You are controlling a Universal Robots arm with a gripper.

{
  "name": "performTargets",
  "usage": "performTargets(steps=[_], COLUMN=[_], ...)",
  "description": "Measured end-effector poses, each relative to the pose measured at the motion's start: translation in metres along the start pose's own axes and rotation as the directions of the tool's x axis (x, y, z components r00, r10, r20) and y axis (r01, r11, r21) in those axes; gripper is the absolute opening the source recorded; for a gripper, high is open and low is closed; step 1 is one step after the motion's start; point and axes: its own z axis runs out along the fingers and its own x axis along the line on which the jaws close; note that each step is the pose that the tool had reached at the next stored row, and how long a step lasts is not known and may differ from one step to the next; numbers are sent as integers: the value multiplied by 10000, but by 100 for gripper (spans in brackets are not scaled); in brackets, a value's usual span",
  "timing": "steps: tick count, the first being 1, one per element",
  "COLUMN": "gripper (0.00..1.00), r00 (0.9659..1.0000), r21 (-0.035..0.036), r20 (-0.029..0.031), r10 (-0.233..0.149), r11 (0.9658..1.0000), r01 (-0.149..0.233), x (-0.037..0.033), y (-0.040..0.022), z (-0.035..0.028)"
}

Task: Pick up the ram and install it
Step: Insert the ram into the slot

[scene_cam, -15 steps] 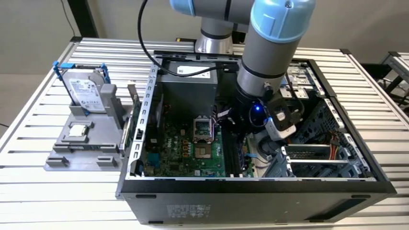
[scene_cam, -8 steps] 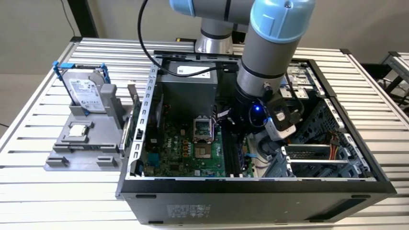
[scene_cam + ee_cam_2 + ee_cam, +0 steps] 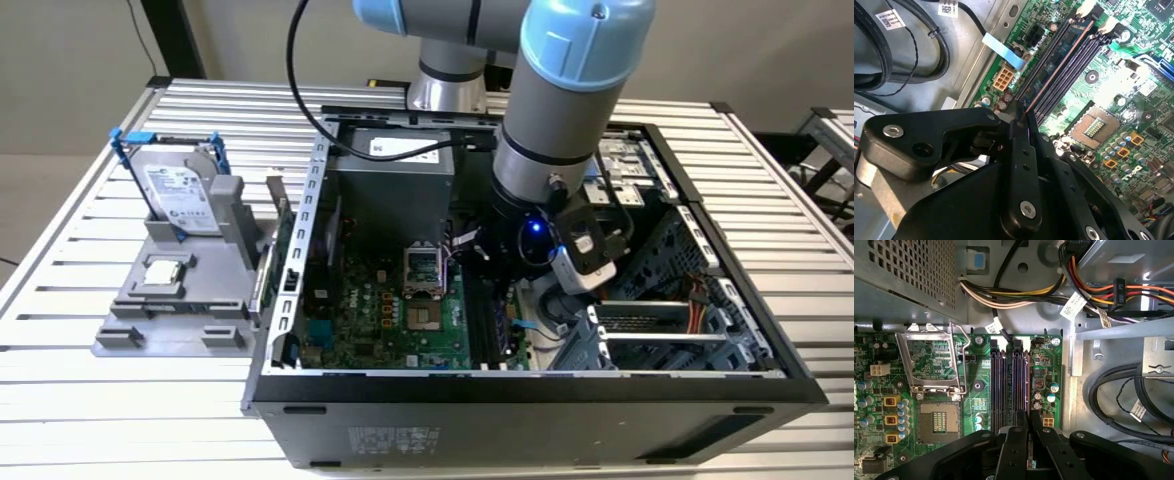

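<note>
While ext. view hides it, both wrist views show end effector (image 3: 1025, 117) pinching ram (image 3: 1054, 57) over mobo slots (image 3: 1004, 385).

Even bright light, glare on the motherboard (image 3: 1114, 85).

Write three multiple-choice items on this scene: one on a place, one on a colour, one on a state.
1. Where is the black gripper?
A. Over the grey holder
B. Inside the open black computer case, at the memory slots
C. Above the bare table

2. What colour are the grey robot arm's joint caps?
A. Light blue
B. Red
C. Yellow

3. What is the state of the square processor socket on the green motherboard?
A. Closed over a chip
B. Covered by a fan
C. Empty, metal frame raised

Key:
1 B: the gripper holds the thin dark-green ram stick along the memory slots in the case.
2 A: the caps are light blue.
3 C: the socket shows bare contacts, and the frame is flipped up.
</note>
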Motion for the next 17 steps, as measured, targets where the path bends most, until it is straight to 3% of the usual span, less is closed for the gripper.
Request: performTargets(steps=[11, 17], gripper=[0, 0], r00=[10000, 10000], r21=[5, 14], r20=[-1, -2], r10=[0, 1], r11=[10000, 10000], r01=[0, -1], x=[3, 3], y=[-1, 3], z=[26, 85])
